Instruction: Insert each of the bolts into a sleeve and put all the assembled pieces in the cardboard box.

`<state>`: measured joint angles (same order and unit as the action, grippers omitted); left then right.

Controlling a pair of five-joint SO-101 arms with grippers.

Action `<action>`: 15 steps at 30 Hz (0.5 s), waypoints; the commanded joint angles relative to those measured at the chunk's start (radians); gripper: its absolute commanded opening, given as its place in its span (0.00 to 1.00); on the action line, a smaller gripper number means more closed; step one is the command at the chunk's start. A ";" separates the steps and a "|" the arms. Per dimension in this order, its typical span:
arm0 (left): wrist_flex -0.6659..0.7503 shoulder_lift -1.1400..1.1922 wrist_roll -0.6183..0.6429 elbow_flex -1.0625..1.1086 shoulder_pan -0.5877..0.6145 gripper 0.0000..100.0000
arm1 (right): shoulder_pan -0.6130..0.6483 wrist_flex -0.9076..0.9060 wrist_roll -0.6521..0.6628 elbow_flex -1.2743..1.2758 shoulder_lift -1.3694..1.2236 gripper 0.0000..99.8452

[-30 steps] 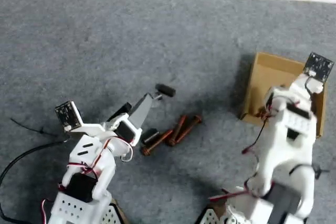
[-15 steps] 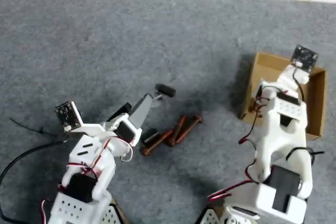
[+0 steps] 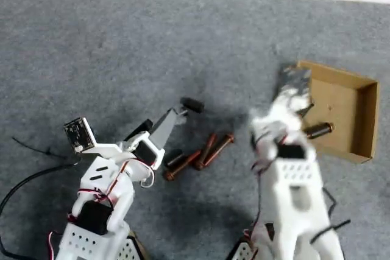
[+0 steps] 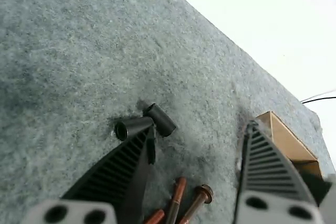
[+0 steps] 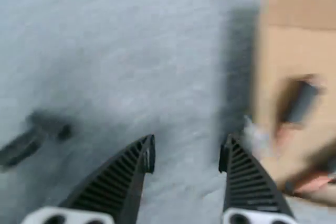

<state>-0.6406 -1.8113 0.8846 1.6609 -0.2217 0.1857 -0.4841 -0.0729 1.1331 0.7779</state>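
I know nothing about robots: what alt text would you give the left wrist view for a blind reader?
The left gripper hangs open above grey carpet. Two black sleeves lie close together by one fingertip, copper-coloured bolts lie between the fingers, and a cardboard box sits farther off.

Overhead view, low wrist views, cardboard box [image 3: 344,98] shared

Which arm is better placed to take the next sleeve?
Left, probably. The left gripper, open, hangs beside a black sleeve and the bolts; the right gripper is farther off, by the cardboard box.
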 commanded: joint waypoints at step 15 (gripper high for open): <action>0.084 -0.010 0.112 -0.025 0.257 0.25 | 0.418 -0.004 0.351 0.110 0.202 0.18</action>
<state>-0.5823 -1.8113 0.9904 1.6609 0.0253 0.5769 -0.4856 0.2386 1.3479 1.0587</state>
